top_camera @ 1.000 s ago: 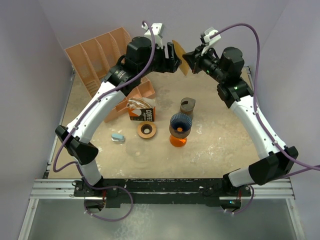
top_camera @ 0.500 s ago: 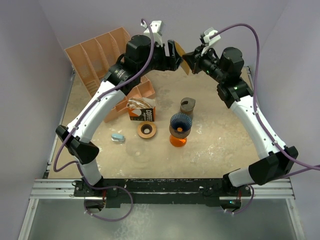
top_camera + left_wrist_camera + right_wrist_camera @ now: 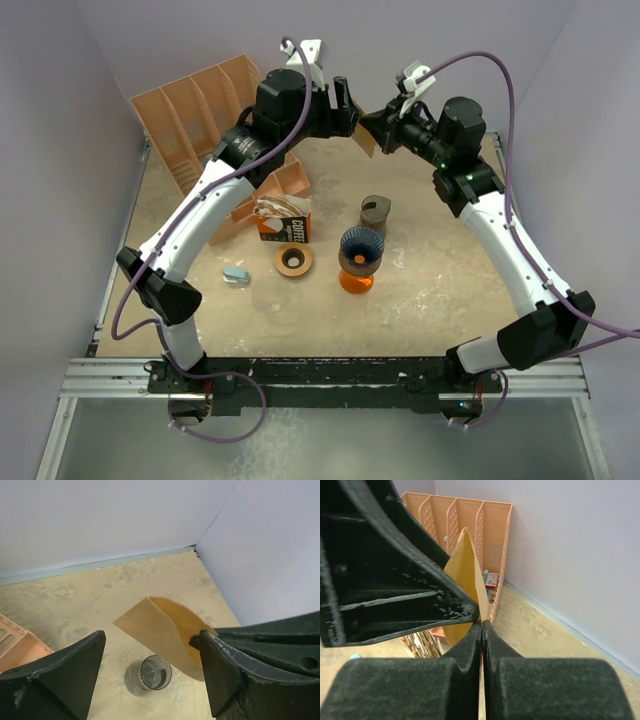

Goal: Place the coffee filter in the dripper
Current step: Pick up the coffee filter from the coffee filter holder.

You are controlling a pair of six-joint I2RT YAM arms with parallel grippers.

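The tan paper coffee filter (image 3: 362,140) hangs in the air over the back of the table. My right gripper (image 3: 378,126) is shut on its edge; the right wrist view shows the pads (image 3: 481,625) pinched on the filter (image 3: 462,565). My left gripper (image 3: 345,105) faces it, open. In the left wrist view the filter (image 3: 160,630) lies between the spread fingers (image 3: 65,675), its corner close to the right one. The blue ribbed dripper (image 3: 360,246) stands on an orange base mid-table, well below both grippers.
A peach slotted organizer (image 3: 195,110) stands at the back left, with a coffee filter box (image 3: 283,218) in front of it. On the table are a brown ring (image 3: 293,260), a glass cup (image 3: 375,212) beside the dripper and a small blue piece (image 3: 235,274).
The left jaws have spread wider around the filter. The right gripper stays shut on it, and both arms have shifted slightly.
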